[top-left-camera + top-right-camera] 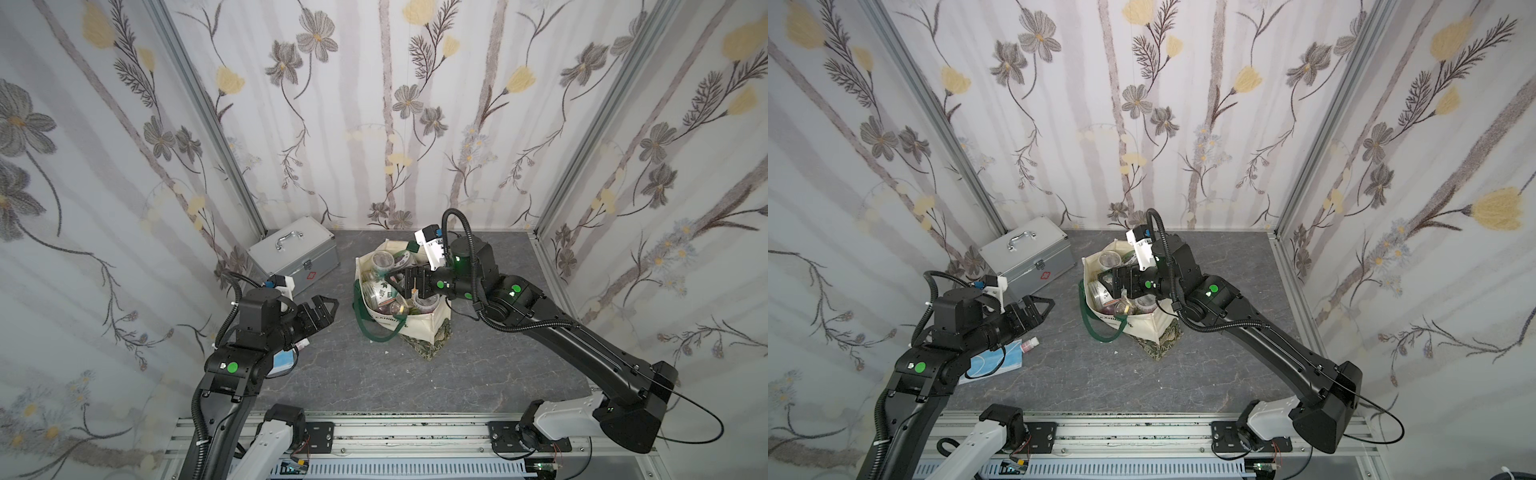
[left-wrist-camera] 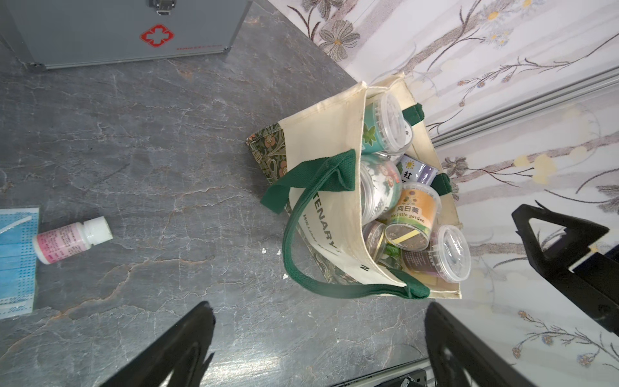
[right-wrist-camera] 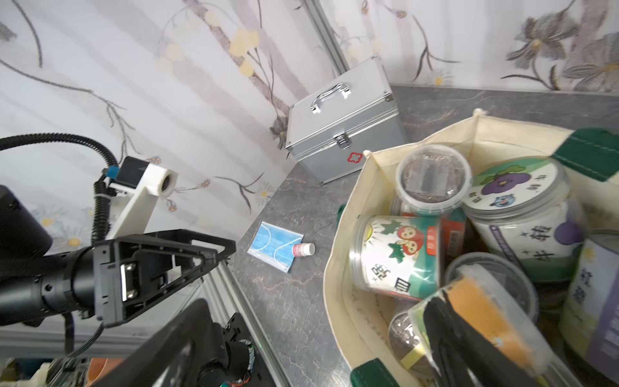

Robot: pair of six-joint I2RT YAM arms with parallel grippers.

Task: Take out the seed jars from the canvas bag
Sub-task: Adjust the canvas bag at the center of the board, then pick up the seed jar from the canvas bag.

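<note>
The cream canvas bag [image 1: 419, 322] [image 1: 1142, 322] stands mid-table with its mouth open, green handles drooping over the front. Several seed jars fill it: an orange-labelled jar [image 2: 415, 207] [image 3: 485, 311], a strawberry-print jar [image 3: 398, 254] lying on its side, a clear-lidded jar [image 3: 432, 177] and an aubergine-lidded jar [image 3: 522, 201]. My right gripper [image 1: 392, 282] [image 3: 316, 308] hovers open over the bag's mouth. Both fingers are above the jars. My left gripper [image 1: 330, 309] [image 2: 318, 311] hangs open and empty over bare table left of the bag.
A silver metal case [image 1: 297, 257] [image 3: 341, 124] stands at the back left. A small pink-labelled bottle [image 2: 70, 238] [image 1: 1030, 344] and a blue face mask [image 2: 16, 261] [image 1: 992, 361] lie under my left arm. Flowered walls close three sides, and a metal rail [image 1: 415, 428] runs along the front.
</note>
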